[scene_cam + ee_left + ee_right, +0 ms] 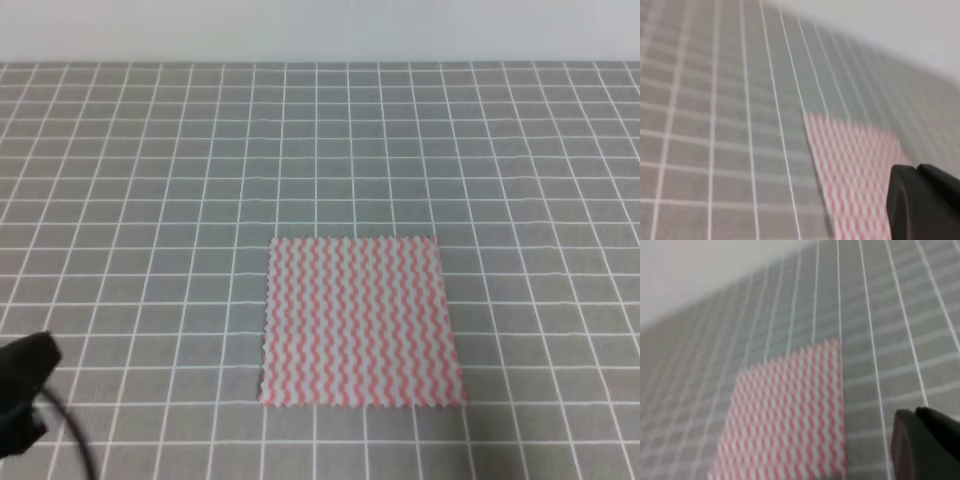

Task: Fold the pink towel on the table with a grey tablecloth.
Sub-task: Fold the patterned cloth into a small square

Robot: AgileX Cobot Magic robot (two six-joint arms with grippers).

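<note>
The pink towel (358, 320) has a pink-and-white wavy pattern and lies flat and unfolded on the table with a grey tablecloth (150, 150), slightly right of centre and towards the front. It also shows in the left wrist view (855, 165) and the right wrist view (785, 415). A black part of my left arm (25, 390) sits at the lower left, well away from the towel. Only one black edge of my left gripper (925, 205) shows, and likewise of my right gripper (925, 445). Both hang above the cloth, and their jaws are out of frame.
The grid cloth runs to a pale wall (320, 30) at the back. A thin black cable (75, 440) hangs from the left arm at the front left corner.
</note>
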